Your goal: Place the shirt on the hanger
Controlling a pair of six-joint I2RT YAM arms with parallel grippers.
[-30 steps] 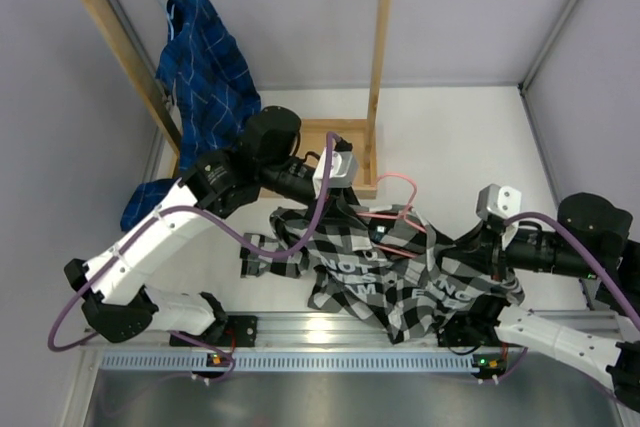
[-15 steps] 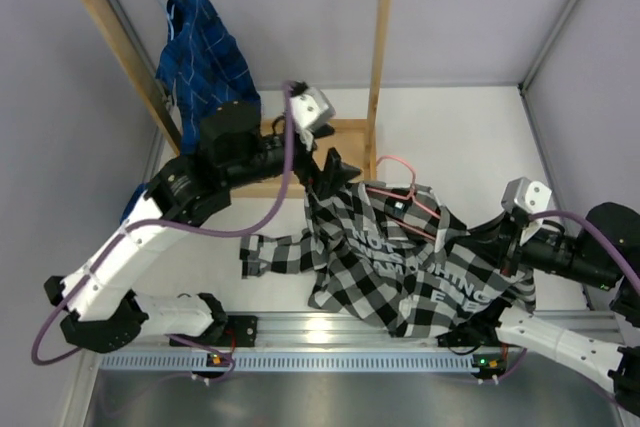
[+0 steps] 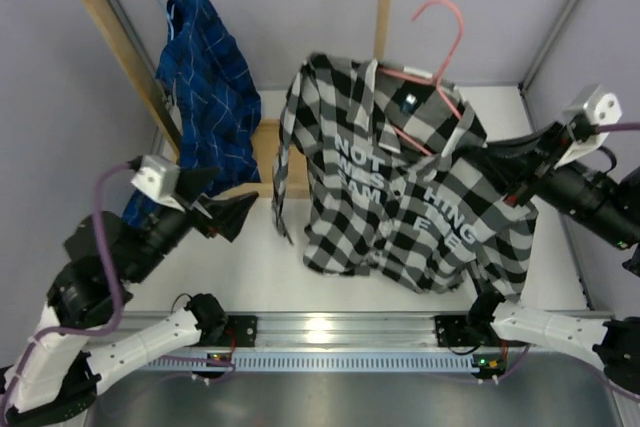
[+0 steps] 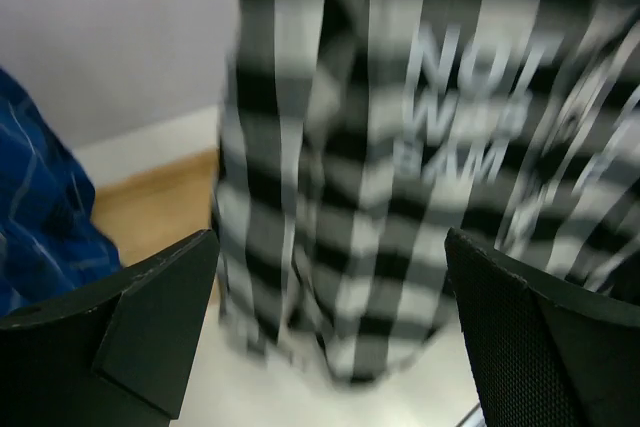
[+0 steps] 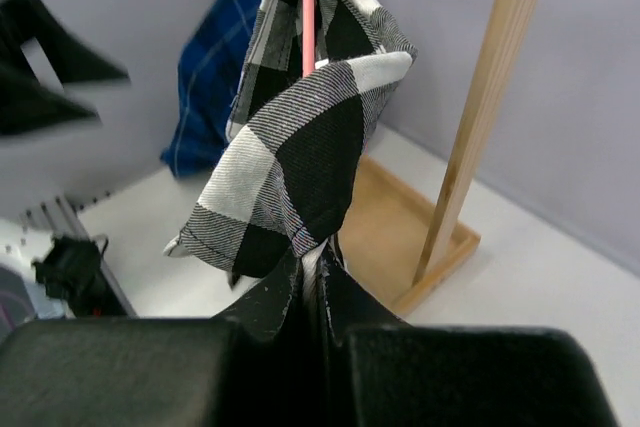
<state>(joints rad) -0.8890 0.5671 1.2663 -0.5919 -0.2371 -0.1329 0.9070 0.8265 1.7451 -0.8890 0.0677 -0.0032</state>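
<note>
The right hand is closed on a fold of the shirt, with the hanger wire rising just above it; perhaps the wire is pinched too. If not, the hanger may slip out. The left hand, facing the shirt, is open and empty.

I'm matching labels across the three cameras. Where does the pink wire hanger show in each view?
Top external: hanger upper right of centre, with its hook sticking up above the shirt.
Left wrist: not in it; the blurred shirt fills most of the frame.
Right wrist: a thin pink wire at top centre, running down into the shirt.
Shared landmark: blue plaid shirt.
</note>
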